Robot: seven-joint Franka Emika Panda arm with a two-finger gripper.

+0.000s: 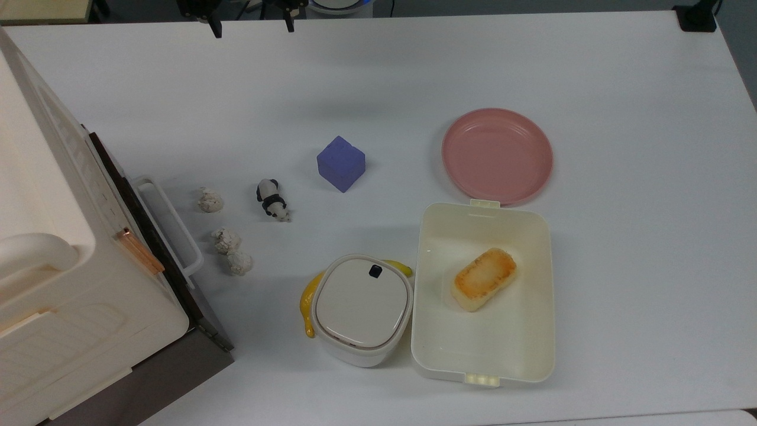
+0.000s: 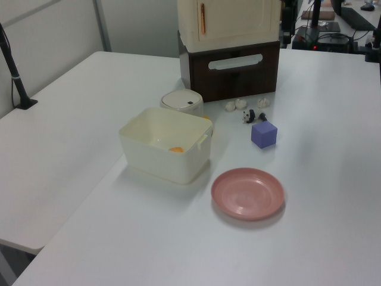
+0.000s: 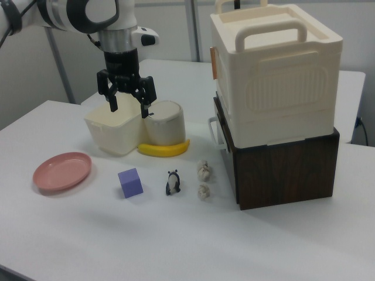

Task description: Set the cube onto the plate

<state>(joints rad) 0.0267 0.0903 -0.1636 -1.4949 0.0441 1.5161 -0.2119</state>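
Gripper (image 3: 128, 102) hangs above the table (image 1: 621, 71), fingers spread, nothing between them; in the top view its fingertips show at the top edge. Cube (image 1: 340, 164) sits on the table near the middle, apart from the gripper. Plate (image 1: 497, 155) lies empty to the cube's right in the top view, well apart from it, just beside the open lunch box (image 1: 532, 349). A panda figure (image 1: 271, 199) stands near the cube on its other side.
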